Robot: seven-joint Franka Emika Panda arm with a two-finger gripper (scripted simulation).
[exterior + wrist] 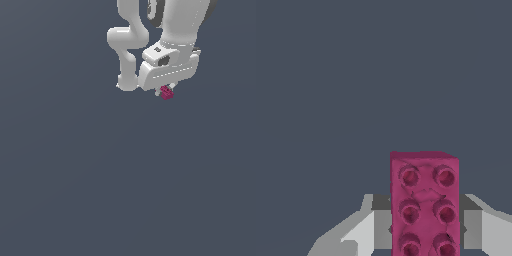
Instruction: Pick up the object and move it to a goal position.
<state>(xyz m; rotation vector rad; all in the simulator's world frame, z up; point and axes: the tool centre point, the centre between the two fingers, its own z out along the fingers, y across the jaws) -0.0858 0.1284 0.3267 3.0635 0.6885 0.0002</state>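
Magenta block (424,202) was held between the closed fingers of the gripper (166,92); a steady, firmly clamped carry was judged best.

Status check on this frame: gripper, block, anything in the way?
Gripper shut on the magenta block, studs facing the wrist camera. Nothing else in view.

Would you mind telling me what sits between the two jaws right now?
The magenta block fills the gap, with a jaw against each side; the wrist view shows this best. Nothing else lies between them.
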